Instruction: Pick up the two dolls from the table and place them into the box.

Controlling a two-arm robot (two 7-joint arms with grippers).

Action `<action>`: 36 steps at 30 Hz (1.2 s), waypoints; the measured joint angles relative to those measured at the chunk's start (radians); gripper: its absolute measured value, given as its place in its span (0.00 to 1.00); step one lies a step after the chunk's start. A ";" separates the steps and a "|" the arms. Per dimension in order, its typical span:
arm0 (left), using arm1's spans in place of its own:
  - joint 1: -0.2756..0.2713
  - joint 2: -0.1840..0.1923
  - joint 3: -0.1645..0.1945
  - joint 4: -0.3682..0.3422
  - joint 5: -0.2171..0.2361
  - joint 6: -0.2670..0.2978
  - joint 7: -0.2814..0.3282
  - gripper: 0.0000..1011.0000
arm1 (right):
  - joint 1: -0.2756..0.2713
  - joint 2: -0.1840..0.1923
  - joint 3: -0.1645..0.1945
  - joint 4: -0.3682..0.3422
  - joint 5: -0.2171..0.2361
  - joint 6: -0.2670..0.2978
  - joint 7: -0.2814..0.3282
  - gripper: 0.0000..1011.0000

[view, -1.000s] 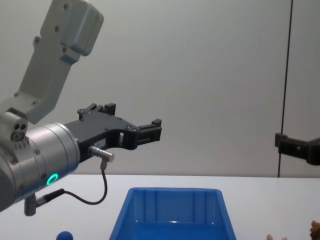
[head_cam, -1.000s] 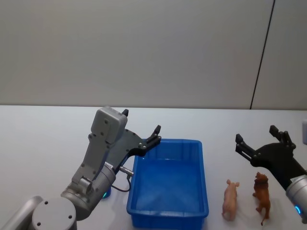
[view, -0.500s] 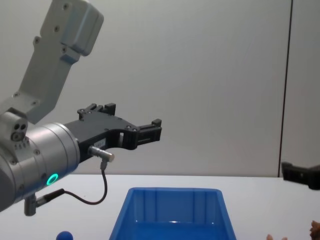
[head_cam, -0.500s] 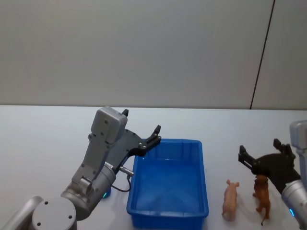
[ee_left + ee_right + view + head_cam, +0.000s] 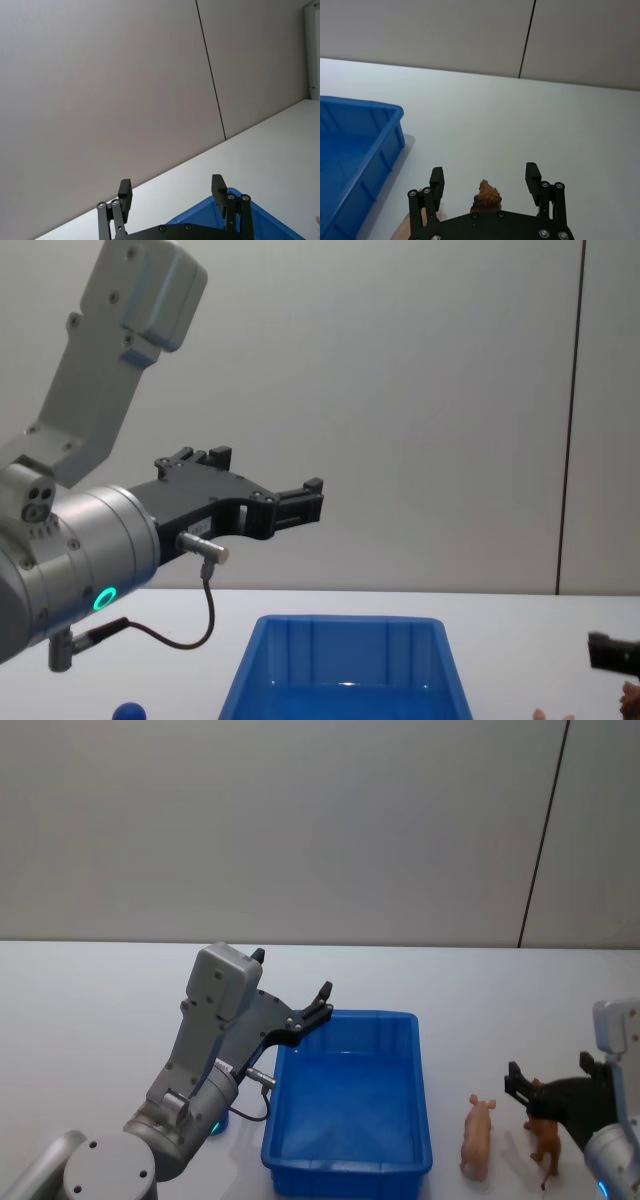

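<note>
Released and empty at the right end effector (image 5: 485, 175): black fingers spread wide, low over the table (image 5: 90, 1010) to the right of the box (image 5: 345, 1017), set to either side of the head of the brown doll (image 5: 488, 194) without gripping it. Standing on its four legs beneath that end effector, the brown doll, well to the right of the box and outside it. Between the brown doll and the box's right wall, resting on the table, the pale pink doll (image 5: 476, 1135), near the box but apart from it. Likewise spread and holding nothing at the left end effector (image 5: 171, 184), raised above the box's far left corner and aimed out over its rim. Bright blue, rectangular and flat on the table, the box itself. To the left of the box, close under the left arm, a small blue toy (image 5: 127, 711) on the table, mostly hidden. Beyond the box, a plain grey wall (image 5: 300, 820) with one dark vertical seam.
</note>
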 joint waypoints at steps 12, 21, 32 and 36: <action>0.000 0.000 0.000 0.000 0.000 0.000 0.000 0.99 | -0.020 -0.018 0.003 0.019 0.032 0.049 -0.039 0.99; 0.000 0.000 0.000 0.000 0.000 0.000 0.000 0.99 | -0.016 -0.032 0.005 0.058 0.042 0.058 -0.040 0.99; 0.000 0.000 0.000 0.000 0.000 0.000 0.000 0.99 | 0.001 -0.049 0.006 0.116 0.043 0.065 -0.019 0.91; 0.000 0.000 0.000 0.000 0.000 0.000 0.000 0.99 | 0.007 -0.054 0.007 0.132 0.044 0.071 -0.013 0.82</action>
